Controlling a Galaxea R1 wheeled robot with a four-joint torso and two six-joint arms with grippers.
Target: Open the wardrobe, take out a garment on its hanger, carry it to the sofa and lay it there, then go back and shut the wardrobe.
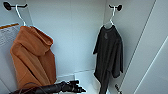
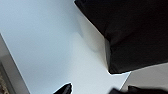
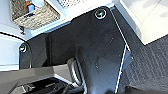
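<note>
**A:** Where is the black garment (image 1: 109, 56) right now?

**B:** Inside the open wardrobe (image 1: 75, 32), on a white hanger (image 1: 111, 17) hooked over a dark round peg (image 1: 119, 7) on the side wall. Taking that peg as the landmark, the garment hangs straight below it, its hem close to the wardrobe floor. An orange-rust hooded garment (image 1: 32, 57) hangs well apart from the peg, on the opposite wall.

**A:** How do you expect it to handle?

**B:** Light and limp, I'd judge. The cloth is matte and soft, falling in loose folds with slack sleeves, so it will sway and sag wherever it is pinched. The hanger is the only stiff part; its thin neck just below the peg looks the best place to take hold, lifting the hook up and off.

**A:** And the arms?

**B:** The left gripper (image 1: 77, 88) reaches in low, well below the peg and between the two garments, touching neither. Its wrist camera looks up at dark cloth against smooth white panels. Whether its fingers are spread or closed, I cannot tell. The same goes for the right one, where I see dark carpet (image 3: 152, 67) and a woven basket (image 3: 35, 15).
</note>
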